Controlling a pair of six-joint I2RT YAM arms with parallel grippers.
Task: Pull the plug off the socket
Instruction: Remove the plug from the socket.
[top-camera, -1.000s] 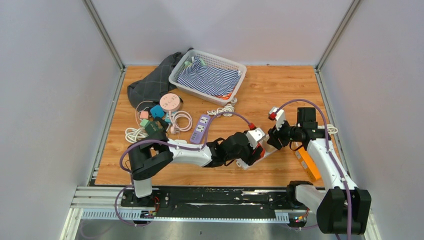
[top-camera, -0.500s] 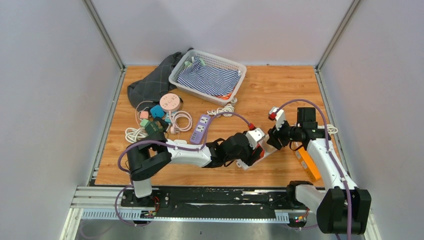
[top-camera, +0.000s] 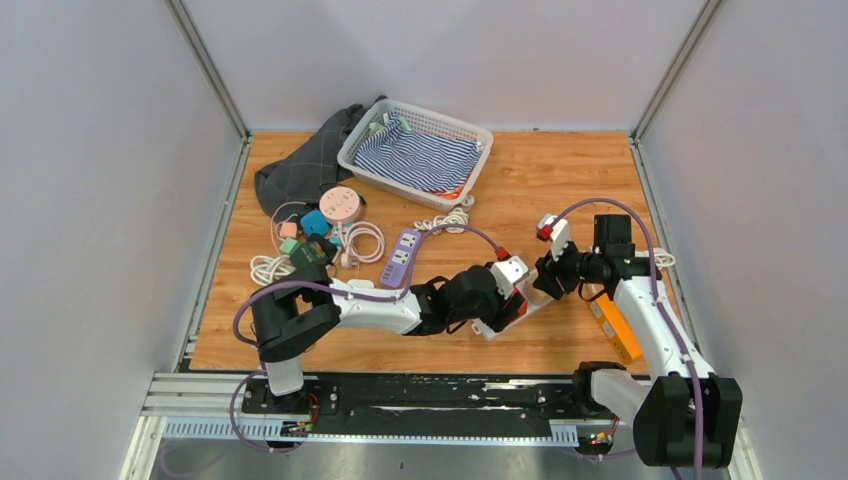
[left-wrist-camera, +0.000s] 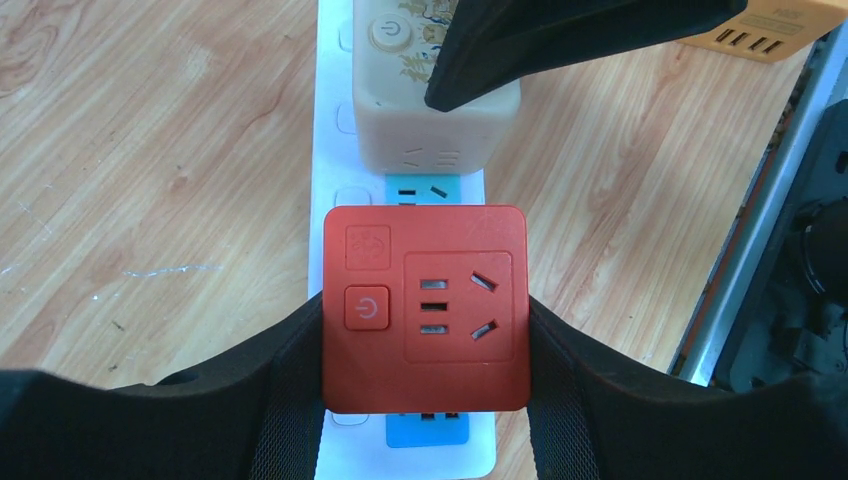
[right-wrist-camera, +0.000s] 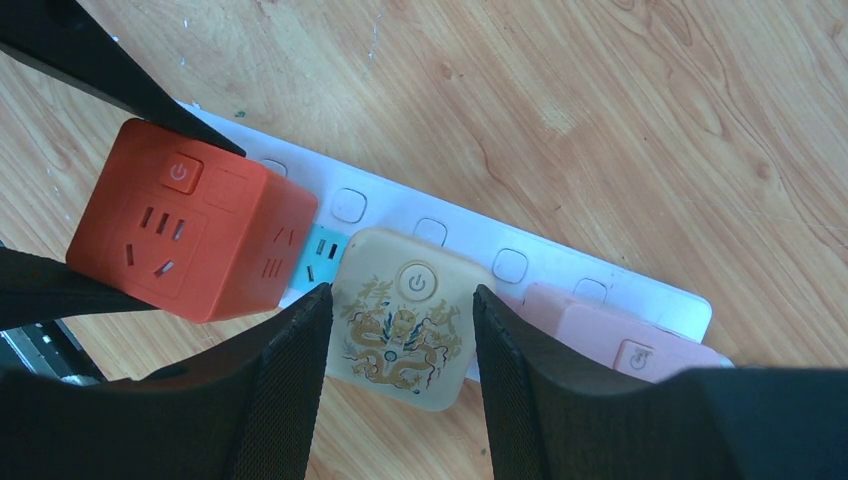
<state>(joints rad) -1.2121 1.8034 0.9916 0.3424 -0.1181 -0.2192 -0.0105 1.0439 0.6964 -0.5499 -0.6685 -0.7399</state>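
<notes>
My left pincer (left-wrist-camera: 425, 325) clamps the red plug (left-wrist-camera: 430, 240); my right pincer (right-wrist-camera: 400, 300) clamps the cream plug (right-wrist-camera: 400, 350), both arms angled inward.

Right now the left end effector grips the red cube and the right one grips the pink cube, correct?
No. The right end effector grips the cream cube, not the pink cube beside it, as the right wrist view shows. The left end effector does grip the red cube.
</notes>
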